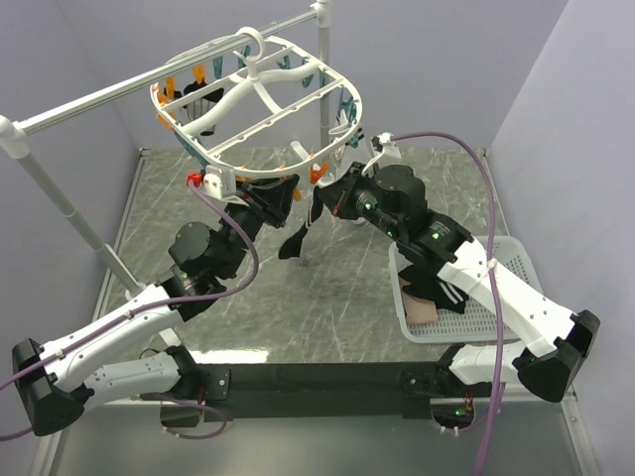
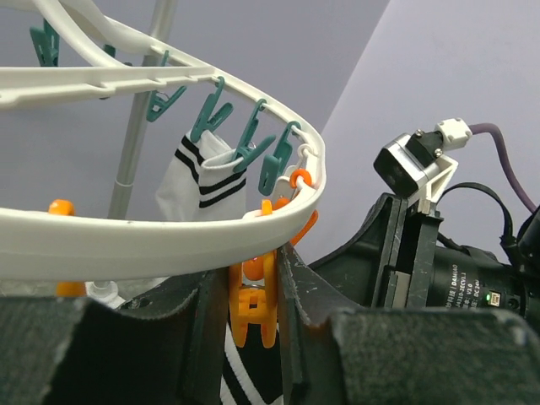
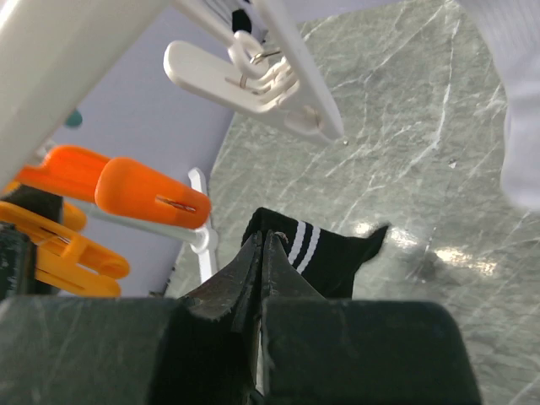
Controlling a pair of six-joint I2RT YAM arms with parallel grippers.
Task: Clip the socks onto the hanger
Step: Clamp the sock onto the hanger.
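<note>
Grey marble desk [image 1: 327,297], lilac walls, hanger [image 2: 126,240] hung on a rail above. Left claw [image 1: 283,190] pinches an orange clip [image 2: 253,299] under the hanger's near rim. Right claw [image 3: 260,253] is closed on the top edge of a black striped sock [image 3: 325,253], which dangles long axis down, just right of that clip. Likely next: sock edge goes left into the clip's mouth.

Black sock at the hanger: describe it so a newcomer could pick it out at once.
Start at the white oval hanger on the silver rail. Under its near rim a black sock dangles above the table. Unlike the socks lying in the white basket, it hangs in the air, pinched in the right gripper, with two white stripes.
</note>
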